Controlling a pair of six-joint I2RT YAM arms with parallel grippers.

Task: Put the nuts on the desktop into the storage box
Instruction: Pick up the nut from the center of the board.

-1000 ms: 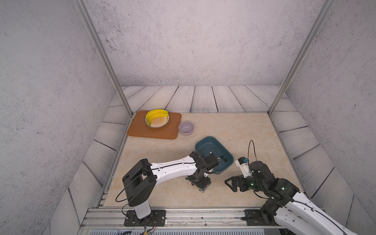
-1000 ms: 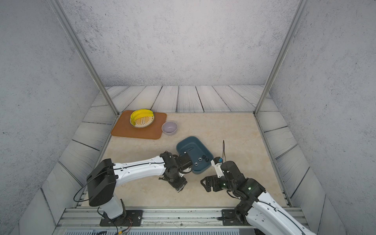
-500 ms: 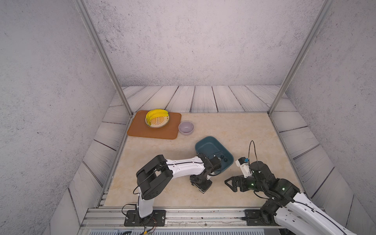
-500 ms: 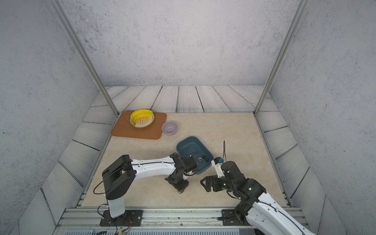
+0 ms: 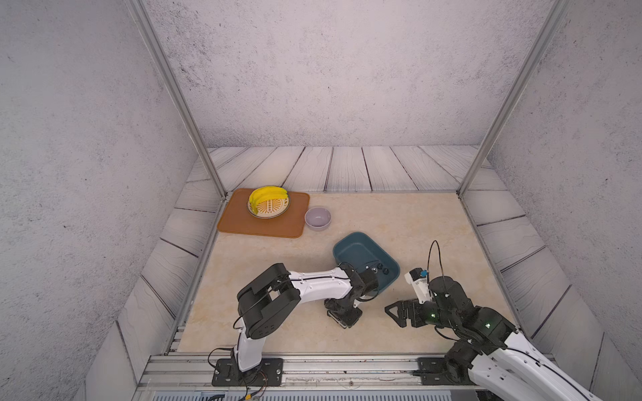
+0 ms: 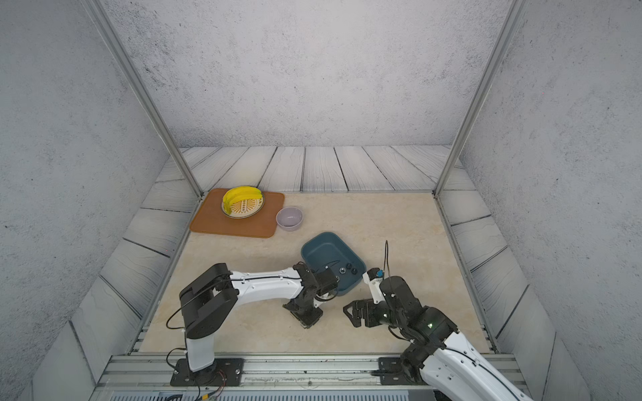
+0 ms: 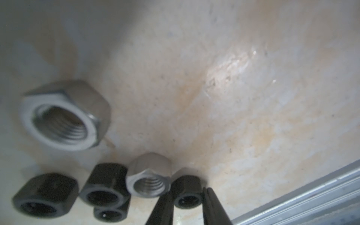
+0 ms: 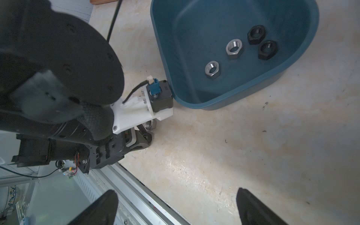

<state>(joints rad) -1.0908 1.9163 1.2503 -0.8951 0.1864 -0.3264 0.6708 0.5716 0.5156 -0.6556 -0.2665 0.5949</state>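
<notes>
- Since a second ago, the left arm has drawn its elbow in toward the middle. The left gripper (image 5: 342,314) has gone from half spread to pressed together, and the right arm has not shifted.
- Its thin black fingers (image 7: 161,208) now pinch a small black nut (image 7: 187,194) that sits on the desktop (image 5: 399,215). They seem to bear on opposite flats, which would hold better than corners.
- That nut sits at the edge of a cluster of loose nuts. A smaller silver nut (image 7: 149,179) is just beside it, three more black nuts (image 7: 104,187) lie past that, and a large silver nut (image 7: 64,116) sits apart.
- The cluster lies on the near side of the desktop, close to the near left corner of the storage box (image 5: 354,251). The carry to the box should therefore be short.
- The box is smooth dark teal plastic, with low walls and rounded corners. Toward its near end it already holds two silver nuts (image 8: 234,48) and two black ones (image 8: 267,49).
- The right gripper (image 8: 179,206) hangs to the right with its jaws wide apart and empty, probably keeping clear.
- Every nut is hexagonal with a threaded bore. The silver ones have a dull shine and the black ones are matte.
- The desktop is cream and marble-patterned, with a faint sheen.
</notes>
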